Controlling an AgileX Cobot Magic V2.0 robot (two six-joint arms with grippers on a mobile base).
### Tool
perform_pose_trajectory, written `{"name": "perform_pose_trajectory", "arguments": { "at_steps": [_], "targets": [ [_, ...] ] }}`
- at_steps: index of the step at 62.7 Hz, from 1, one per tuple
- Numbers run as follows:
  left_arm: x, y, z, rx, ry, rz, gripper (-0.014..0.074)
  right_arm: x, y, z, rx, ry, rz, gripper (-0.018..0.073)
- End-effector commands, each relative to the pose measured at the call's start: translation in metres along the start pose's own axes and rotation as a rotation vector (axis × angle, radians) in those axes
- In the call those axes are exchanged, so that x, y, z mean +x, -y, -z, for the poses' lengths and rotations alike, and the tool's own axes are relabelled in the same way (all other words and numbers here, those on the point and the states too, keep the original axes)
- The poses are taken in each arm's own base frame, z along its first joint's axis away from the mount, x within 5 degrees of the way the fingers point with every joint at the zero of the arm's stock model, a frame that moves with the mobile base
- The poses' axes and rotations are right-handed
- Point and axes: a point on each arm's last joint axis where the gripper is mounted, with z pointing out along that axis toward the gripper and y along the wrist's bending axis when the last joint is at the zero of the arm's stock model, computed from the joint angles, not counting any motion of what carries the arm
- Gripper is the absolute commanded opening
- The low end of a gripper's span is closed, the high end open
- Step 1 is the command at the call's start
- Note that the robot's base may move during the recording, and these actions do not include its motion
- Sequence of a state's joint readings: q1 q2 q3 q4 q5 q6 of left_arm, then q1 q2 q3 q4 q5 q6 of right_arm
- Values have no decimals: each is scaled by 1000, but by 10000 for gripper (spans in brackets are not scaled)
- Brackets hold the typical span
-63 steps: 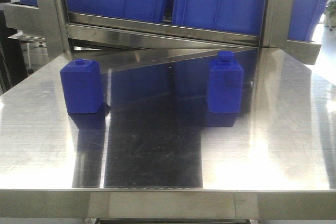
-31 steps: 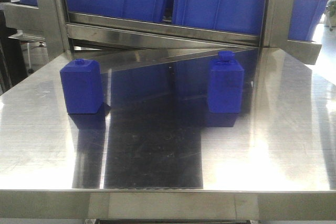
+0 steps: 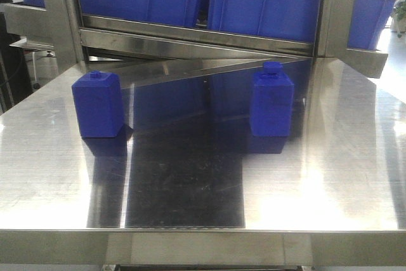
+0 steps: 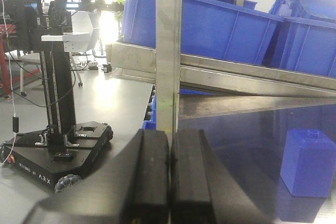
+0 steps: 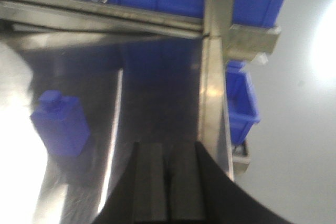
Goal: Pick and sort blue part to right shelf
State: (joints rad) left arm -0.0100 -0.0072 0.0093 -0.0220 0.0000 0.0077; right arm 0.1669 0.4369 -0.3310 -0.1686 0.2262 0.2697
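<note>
Your left gripper (image 4: 169, 182) and right gripper (image 5: 167, 182) each have their fingers pressed together on nothing, with the steel table (image 3: 190, 182) ahead of them.

Beyond your right gripper and off to its left, the blue part (image 5: 60, 124) stands upright on the table with its small round cap on top, apart from the fingers. In the front view it sits on the right half of the table, well apart from the shorter blue block (image 3: 97, 106) on the left half. Your left wrist camera shows that squat block to the right of its fingers. Behind both, at the table's far edge, the right shelf (image 3: 190, 36) rises on steel uprights carrying a row of blue bins (image 3: 266, 4). Both blocks stand clear of it.
</note>
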Motion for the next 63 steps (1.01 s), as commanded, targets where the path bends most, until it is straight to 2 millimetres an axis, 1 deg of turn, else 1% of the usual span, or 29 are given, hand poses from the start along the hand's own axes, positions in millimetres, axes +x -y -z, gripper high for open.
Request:
{"name": "perform_pose_trajectory", "arguments": {
  "at_steps": [1,9,13,17,23,26,31,35,40,46,47,48,49,55,58,63],
  "targets": [
    [-3,0,2,-2,93,0,124,-23,-6,-13,-24,-8,-23,55],
    [-3,0,2,-2,93,0,124,-27,-9,-39,3,-159,15,59],
    [-3,0,2,-2,93,0,124,-32,-11,-49,11,-193,25,64],
    [-3,0,2,-2,93,0,124,-37,-13,-61,15,-237,36,116],
    [-3,0,2,-2,93,0,124,-46,-19,-77,18,-292,48,278],
    [-3,0,2,-2,93,0,124,-49,-22,-85,19,-332,56,410],
    [-3,0,2,-2,93,0,124,-52,-29,-99,23,-409,69,562],
    [-3,0,2,-2,93,0,124,-57,-35,-108,36,-464,47,629],
    [-3,0,2,-2,93,0,124,-60,-43,-120,59,-574,7,610],
    [-3,0,2,-2,93,0,124,-70,-55,-136,73,-672,-27,601],
    [-3,0,2,-2,93,0,124,-74,-57,-139,72,-675,-31,601],
    [-3,0,2,-2,93,0,124,-74,-60,-142,75,-701,-33,601],
    [-3,0,2,-2,93,0,124,-78,-62,-144,73,-705,-38,601],
    [-3,0,2,-2,93,0,124,-84,-74,-160,73,-780,-54,601],
    [-3,0,2,-2,93,0,124,-92,-81,-168,68,-800,-66,601],
    [-3,0,2,-2,93,0,124,-96,-92,-183,60,-844,-81,601]
  ]
}}
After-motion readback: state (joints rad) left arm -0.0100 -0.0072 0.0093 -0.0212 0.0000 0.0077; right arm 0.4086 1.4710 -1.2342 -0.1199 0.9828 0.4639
